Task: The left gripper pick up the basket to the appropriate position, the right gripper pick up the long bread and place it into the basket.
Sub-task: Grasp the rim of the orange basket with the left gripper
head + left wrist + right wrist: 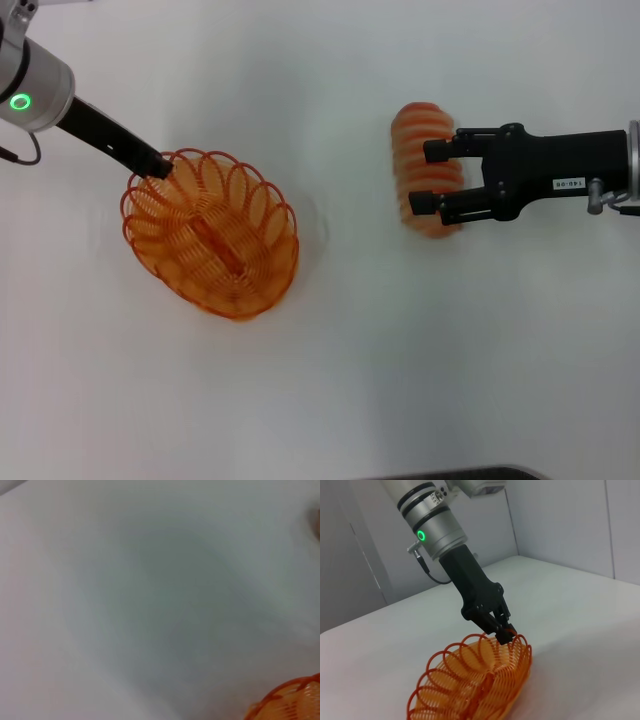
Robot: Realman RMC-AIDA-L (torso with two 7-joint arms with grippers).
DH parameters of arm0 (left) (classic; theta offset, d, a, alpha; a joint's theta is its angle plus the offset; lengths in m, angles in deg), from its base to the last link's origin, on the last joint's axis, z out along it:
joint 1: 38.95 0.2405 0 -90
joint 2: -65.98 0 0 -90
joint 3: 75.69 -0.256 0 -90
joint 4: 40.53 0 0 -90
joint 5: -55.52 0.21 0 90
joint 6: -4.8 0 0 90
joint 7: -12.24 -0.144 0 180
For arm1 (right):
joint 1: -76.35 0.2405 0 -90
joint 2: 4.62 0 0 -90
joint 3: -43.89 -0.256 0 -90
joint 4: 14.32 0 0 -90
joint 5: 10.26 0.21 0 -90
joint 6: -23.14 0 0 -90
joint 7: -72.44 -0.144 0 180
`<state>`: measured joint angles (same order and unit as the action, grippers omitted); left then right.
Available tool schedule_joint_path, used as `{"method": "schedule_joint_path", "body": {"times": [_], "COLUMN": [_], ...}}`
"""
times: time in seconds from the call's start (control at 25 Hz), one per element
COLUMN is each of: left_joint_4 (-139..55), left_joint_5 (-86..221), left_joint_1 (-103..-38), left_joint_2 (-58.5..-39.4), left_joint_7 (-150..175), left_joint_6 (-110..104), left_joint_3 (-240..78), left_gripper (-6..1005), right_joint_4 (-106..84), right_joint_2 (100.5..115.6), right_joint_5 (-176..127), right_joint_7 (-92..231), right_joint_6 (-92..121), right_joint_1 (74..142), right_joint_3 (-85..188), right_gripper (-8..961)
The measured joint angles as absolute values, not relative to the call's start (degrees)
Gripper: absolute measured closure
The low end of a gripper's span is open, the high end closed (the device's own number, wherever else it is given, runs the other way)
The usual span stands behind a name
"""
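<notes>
The orange wire basket [215,235] is at the left of the white table. The left gripper [158,168] is closing at the basket's far-left rim. In the right wrist view the left gripper [504,632] is part open at the rim, and the basket [470,685] rests on the table. A bit of the basket [295,702] shows in the left wrist view. The long bread [415,135], ridged orange and pale, lies at the right. The right gripper [427,177] reaches in from the right. Its open fingers are spread over the bread's middle. Whether they touch it cannot be told.
The white table [350,380] stretches between the basket and the bread and along the front. A dark edge [450,474] shows at the bottom of the head view. Grey walls [560,520] stand behind the table in the right wrist view.
</notes>
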<state>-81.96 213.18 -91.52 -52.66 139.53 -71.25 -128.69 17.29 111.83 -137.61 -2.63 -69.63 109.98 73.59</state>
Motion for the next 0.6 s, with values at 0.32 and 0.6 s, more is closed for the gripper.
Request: {"method": "schedule_joint_path", "body": {"times": [0.32, 0.6], "left_joint_4": [-82.07, -83.79], "left_joint_5": [213.62, 213.19], "left_joint_1": [-91.35, -90.16], "left_joint_2": [-51.90, -51.48], "left_joint_7": [141.12, 143.76], "left_joint_6": [-72.42, -75.95], "left_joint_3": [-126.68, -115.85], "left_gripper": [873, 938], "right_joint_4": [17.38, 17.48], "right_joint_2": [111.69, 111.45], "right_joint_5": [-137.61, -137.62], "right_joint_7": [-2.62, -2.49], "right_joint_6": [-69.64, -69.76], "right_joint_1": [110.16, 109.68], "right_joint_3": [73.60, 73.60], "right_gripper": [98, 98]}}
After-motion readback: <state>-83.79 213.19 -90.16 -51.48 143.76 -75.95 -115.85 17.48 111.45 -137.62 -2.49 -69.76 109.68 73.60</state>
